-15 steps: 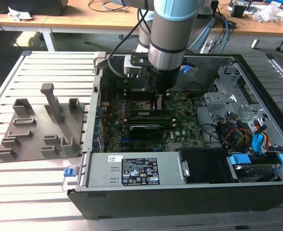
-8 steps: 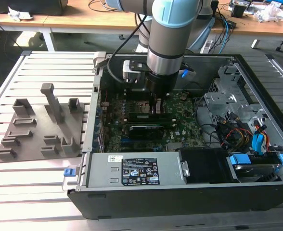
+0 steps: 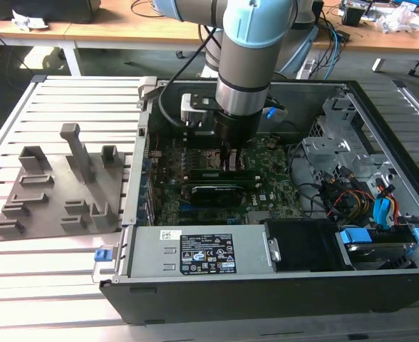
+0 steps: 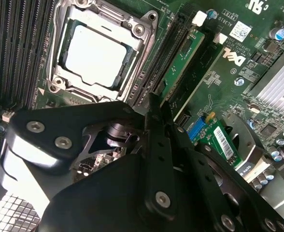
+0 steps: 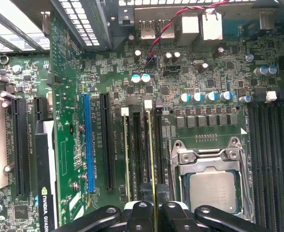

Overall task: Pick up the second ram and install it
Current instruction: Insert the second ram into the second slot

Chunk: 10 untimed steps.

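Black gripper (image 5: 151, 212) fingers clamp the slim green second ram (image 5: 152, 159), edge-on, lowered into its motherboard slot (image 5: 157, 145); seating looks unfinished.

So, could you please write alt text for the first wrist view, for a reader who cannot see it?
The gripper holds a thin green memory stick edge-on in a slot beside the processor socket on the green motherboard. Another stick sits two slots over, and a blue slot lies beyond.

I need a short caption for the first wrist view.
Gripper holding slim green RAM stick edge-on in motherboard slot beside silver CPU socket.
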Each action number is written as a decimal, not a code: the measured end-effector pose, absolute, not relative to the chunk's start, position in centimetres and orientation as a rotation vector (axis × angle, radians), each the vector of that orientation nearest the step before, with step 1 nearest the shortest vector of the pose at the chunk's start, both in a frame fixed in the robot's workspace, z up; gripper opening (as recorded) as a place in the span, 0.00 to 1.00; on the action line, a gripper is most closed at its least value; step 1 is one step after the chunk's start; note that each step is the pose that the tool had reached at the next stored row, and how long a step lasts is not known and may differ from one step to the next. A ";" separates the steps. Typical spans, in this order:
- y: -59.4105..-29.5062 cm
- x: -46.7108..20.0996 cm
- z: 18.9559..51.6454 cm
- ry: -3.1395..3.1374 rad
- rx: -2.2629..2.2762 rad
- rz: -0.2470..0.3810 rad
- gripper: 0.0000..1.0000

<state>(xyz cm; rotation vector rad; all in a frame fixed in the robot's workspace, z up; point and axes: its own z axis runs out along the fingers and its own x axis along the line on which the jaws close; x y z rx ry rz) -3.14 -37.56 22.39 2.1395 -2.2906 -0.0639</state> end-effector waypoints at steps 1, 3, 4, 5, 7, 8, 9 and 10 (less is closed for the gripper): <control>-37.6 -3.1 22.4 -2.291 2.140 -0.064 0.14; -37.6 -3.1 22.3 -2.291 2.140 -0.065 0.14; -37.6 -3.1 22.1 -2.291 2.140 -0.065 0.14; -37.6 -3.1 22.1 -2.291 2.140 -0.065 0.14; -37.6 -3.1 22.1 -2.291 2.140 -0.065 0.14; -37.5 -3.1 22.1 -2.291 2.140 -0.065 0.14; -37.5 -3.1 22.1 -2.291 2.140 -0.065 0.14; -37.5 -3.1 22.2 -2.291 2.140 -0.064 0.14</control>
